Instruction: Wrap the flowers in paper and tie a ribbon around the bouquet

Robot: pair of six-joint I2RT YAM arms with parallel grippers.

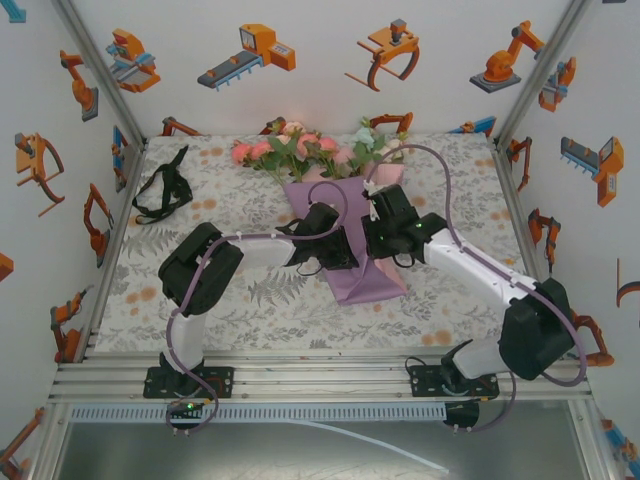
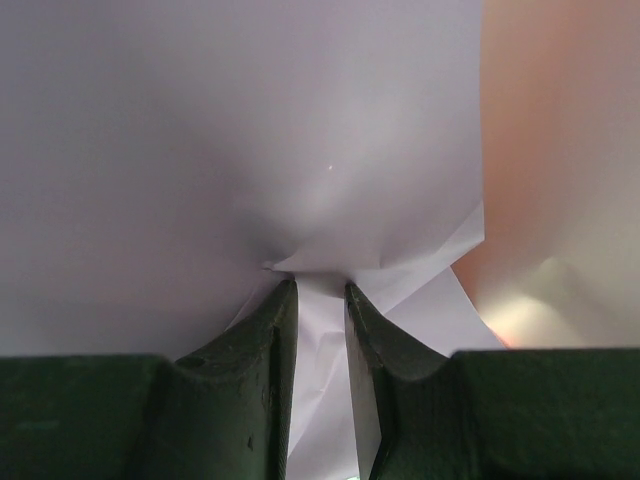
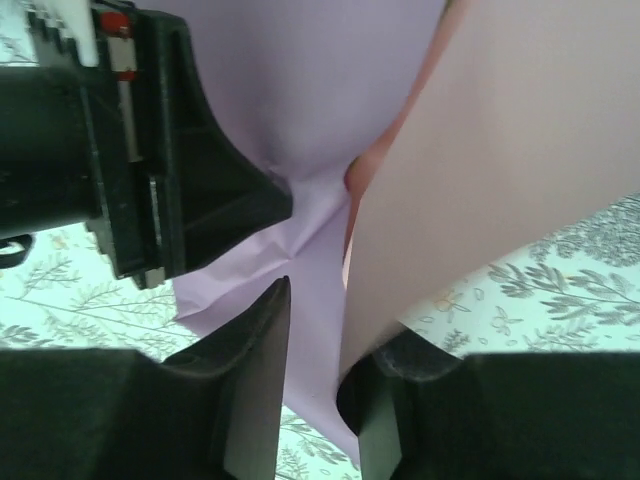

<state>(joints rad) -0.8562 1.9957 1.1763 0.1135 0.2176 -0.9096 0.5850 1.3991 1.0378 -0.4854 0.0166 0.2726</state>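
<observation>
The flowers (image 1: 300, 150) lie at the back centre of the table, pink and cream blooms fanned out. Their stalks run under the paper (image 1: 365, 280), lilac outside with a pink inner face, folded round them into a cone. Both grippers meet over the middle of this bouquet. My left gripper (image 1: 336, 252) (image 2: 320, 285) is shut on a crumpled pinch of lilac paper (image 2: 250, 150). My right gripper (image 1: 380, 238) (image 3: 315, 310) is part open at the paper (image 3: 320, 250), and the pink face (image 3: 500, 150) drapes over its right finger. The black ribbon (image 1: 163, 190) lies looped at the far left.
The floral tablecloth (image 1: 250, 300) is bare in front of the bouquet. Printed walls and metal posts (image 1: 105, 250) close in the sides. In the right wrist view the left gripper's black body (image 3: 150, 170) sits close on the left, touching the paper.
</observation>
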